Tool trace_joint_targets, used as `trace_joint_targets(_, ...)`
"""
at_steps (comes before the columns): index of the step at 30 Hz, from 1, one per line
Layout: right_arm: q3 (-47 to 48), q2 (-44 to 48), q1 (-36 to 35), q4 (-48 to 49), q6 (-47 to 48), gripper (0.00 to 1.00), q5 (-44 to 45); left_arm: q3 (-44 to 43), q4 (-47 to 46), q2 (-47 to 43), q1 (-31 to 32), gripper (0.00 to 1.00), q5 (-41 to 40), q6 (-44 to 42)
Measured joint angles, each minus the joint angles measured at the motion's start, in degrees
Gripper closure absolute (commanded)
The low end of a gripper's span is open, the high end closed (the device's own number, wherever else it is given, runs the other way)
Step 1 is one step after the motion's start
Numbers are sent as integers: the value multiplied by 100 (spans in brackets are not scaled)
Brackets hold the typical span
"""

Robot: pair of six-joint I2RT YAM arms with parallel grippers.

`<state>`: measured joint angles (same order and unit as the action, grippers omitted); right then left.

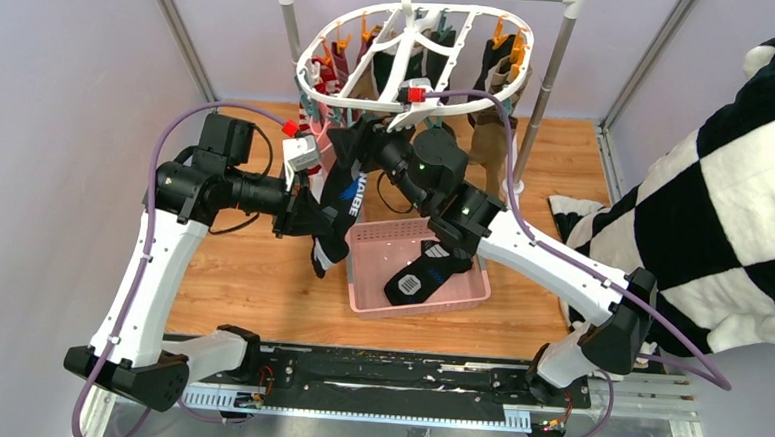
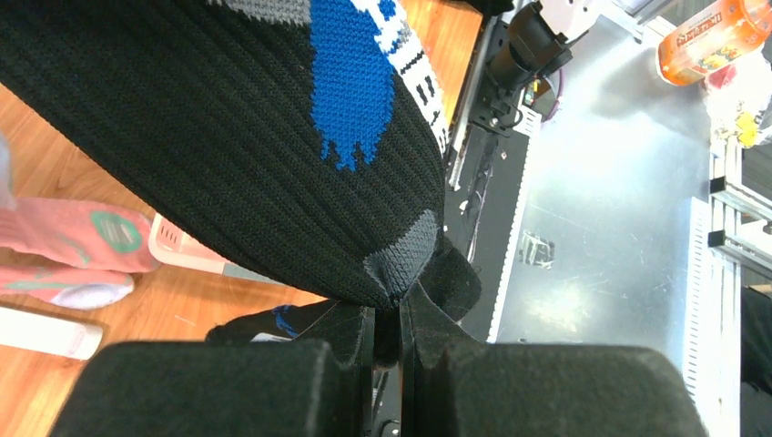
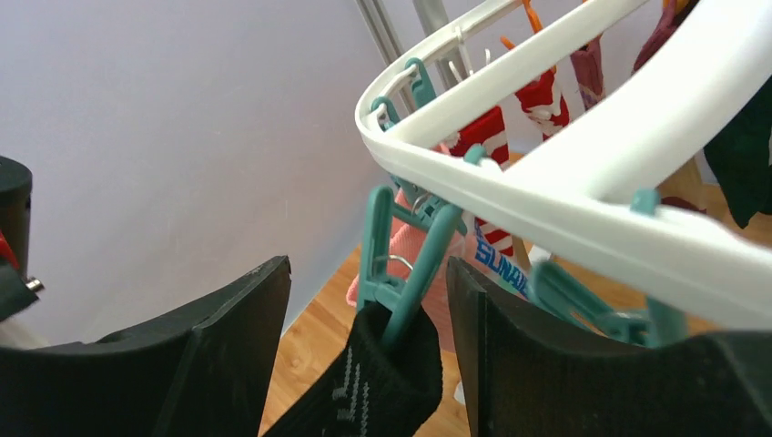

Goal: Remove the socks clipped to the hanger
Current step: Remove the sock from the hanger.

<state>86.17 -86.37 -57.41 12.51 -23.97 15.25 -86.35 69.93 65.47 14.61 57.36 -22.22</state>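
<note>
The white oval hanger [image 1: 412, 55] hangs from the rack with several socks clipped round its rim, among them red-white striped ones [image 3: 487, 137]. A long black sock [image 1: 350, 192] with blue and white markings hangs from a teal clip [image 3: 401, 264] on the near-left rim. My right gripper [image 3: 369, 300] is open, with one finger on each side of that clip and the sock's cuff [image 3: 382, 382]. Lower down, my left gripper [image 2: 387, 314] is shut on the sock's grey heel patch [image 2: 405, 255], and the black knit [image 2: 228, 137] fills the left wrist view.
A pink slotted basket [image 1: 359, 297] on the wooden table below holds another black sock [image 1: 426, 271]. Pink socks [image 2: 73, 237] hang from the hanger. The grey rack pole [image 1: 551, 77] stands behind the hanger. A large black-and-white checked plush cloth [image 1: 725, 196] fills the right side.
</note>
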Motion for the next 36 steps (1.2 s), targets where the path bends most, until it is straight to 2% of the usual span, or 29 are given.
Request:
trace_joint_targets(4,164,-72,0,96,107,37,68,0,0,-11,20,93,-7,0)
trace_joint_targets(13,221,-151,4,214,146,60,109,0,0,-42,22,93,-24,0)
trace_joint_targets(18,249,-199,22,245,61,66,103,0,0,-68,22,93,-44,7)
trace_joint_targets(21,249,-216,61,254,-111,65,87,24,-7,-101,22,93,-39,17)
trace_joint_targets(24,249,-243,85,293,-201,46,83,70,-24,-109,22,94,-55,17)
trace_joint_targets(26,249,-256,90,313,-240,44,85,83,-39,-109,22,94,-87,17)
trace_joint_targets(28,249,-269,94,334,-267,44,87,83,-50,-120,24,94,-109,20)
trace_joint_targets(33,319,-367,96,389,-332,58,125,83,-79,-160,28,94,-138,28)
trace_joint_targets(36,334,-385,96,413,-356,60,153,83,-85,-186,33,94,-168,31)
